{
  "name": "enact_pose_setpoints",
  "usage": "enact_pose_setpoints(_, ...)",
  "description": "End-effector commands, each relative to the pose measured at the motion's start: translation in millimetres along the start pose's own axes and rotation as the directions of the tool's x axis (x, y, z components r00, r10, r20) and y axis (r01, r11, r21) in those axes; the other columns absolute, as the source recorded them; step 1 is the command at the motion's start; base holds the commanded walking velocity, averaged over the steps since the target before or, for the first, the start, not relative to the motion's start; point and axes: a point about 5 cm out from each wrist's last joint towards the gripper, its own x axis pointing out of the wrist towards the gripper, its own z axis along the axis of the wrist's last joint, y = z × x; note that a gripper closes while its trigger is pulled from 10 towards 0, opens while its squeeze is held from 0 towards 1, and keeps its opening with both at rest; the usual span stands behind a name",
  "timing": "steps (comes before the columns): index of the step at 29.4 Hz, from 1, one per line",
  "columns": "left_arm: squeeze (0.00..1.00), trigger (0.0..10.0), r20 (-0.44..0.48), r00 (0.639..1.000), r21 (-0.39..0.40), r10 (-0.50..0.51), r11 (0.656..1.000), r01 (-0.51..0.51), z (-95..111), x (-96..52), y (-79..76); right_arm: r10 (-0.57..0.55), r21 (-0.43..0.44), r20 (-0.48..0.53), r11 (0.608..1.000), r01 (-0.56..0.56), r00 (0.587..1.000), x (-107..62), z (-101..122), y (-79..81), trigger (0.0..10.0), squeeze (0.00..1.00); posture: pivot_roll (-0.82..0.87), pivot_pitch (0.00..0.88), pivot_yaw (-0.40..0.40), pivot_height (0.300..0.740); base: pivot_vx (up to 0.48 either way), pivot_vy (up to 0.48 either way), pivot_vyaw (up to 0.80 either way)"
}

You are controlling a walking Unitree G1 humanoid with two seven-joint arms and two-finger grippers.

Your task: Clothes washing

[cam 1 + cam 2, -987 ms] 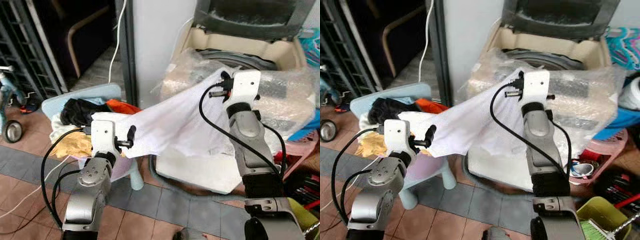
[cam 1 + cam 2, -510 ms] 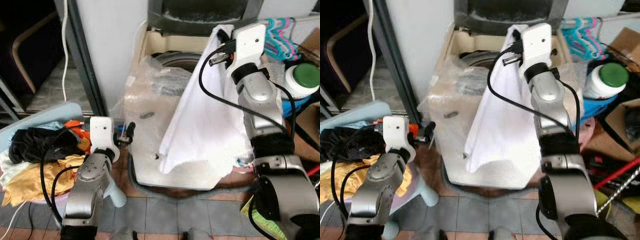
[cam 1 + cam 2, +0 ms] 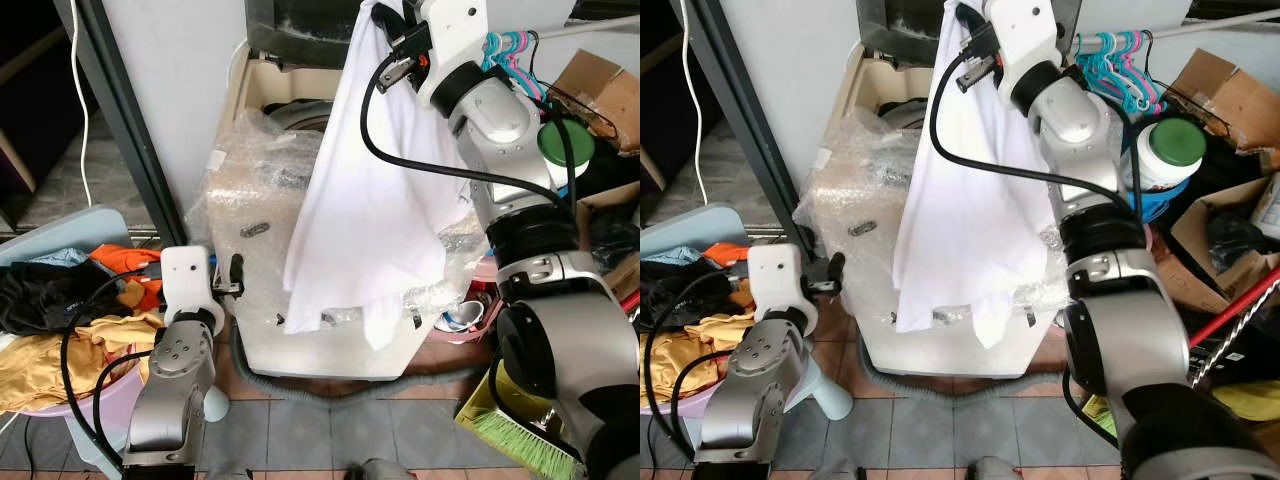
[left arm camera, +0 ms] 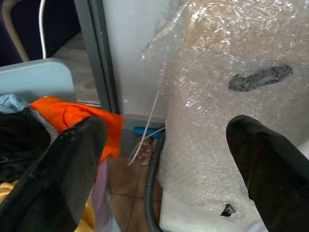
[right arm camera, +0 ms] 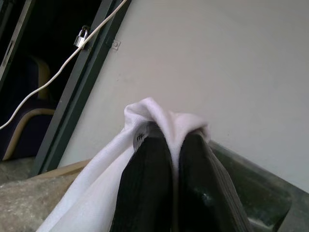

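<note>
My right gripper (image 5: 166,159) was clamped on a pinch of the white shirt (image 3: 365,200), holding it high so it hung over the front of the washing machine (image 3: 300,300), not yet in the tub. My left gripper (image 4: 164,164) hung with its fingers spread and empty beside the machine. By my judgement little was done: the shirt needed dropping in, and a heap of clothes (image 3: 60,320) waited in the basket at my left.

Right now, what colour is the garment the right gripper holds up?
White, clearest in the left eye view.
</note>
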Motion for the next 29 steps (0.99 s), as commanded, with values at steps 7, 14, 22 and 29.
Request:
enact_pose_setpoints(7,0.0,10.0,0.086,0.995,0.043,0.047,0.998,-0.051,20,-6.3,13.8,-0.058,0.036,-0.009,0.998,0.059,0.998,-29.5,-15,6.9,10.0,0.0,0.03,0.014,-0.012,0.74,0.0,0.0,0.46)
enact_pose_setpoints(14,0.0,10.0,-0.033,0.997,-0.021,0.067,0.997,-0.068,-6,-16.9,23.3,-0.028,-0.031,0.015,0.999,0.028,1.0,-29.2,-5,8.1,10.0,0.0,0.02,0.004,-0.01,0.74,0.112,0.0,0.78)
enact_pose_setpoints(22,0.0,10.0,-0.046,0.999,-0.037,0.027,0.999,-0.029,-9,-16.2,11.1,-0.07,-0.085,0.028,0.994,0.072,0.997,-13.4,9,-9.8,10.0,0.0,0.02,0.0,-0.021,0.74,0.259,0.0,0.26)
enact_pose_setpoints(29,0.0,10.0,-0.058,0.998,-0.052,0.014,0.999,-0.017,-12,-16.3,9.9,-0.212,-0.102,-0.008,0.972,0.21,0.977,-10.8,11,-37.0,10.0,0.0,0.01,0.0,-0.025,0.74,0.27,0.0,0.0)
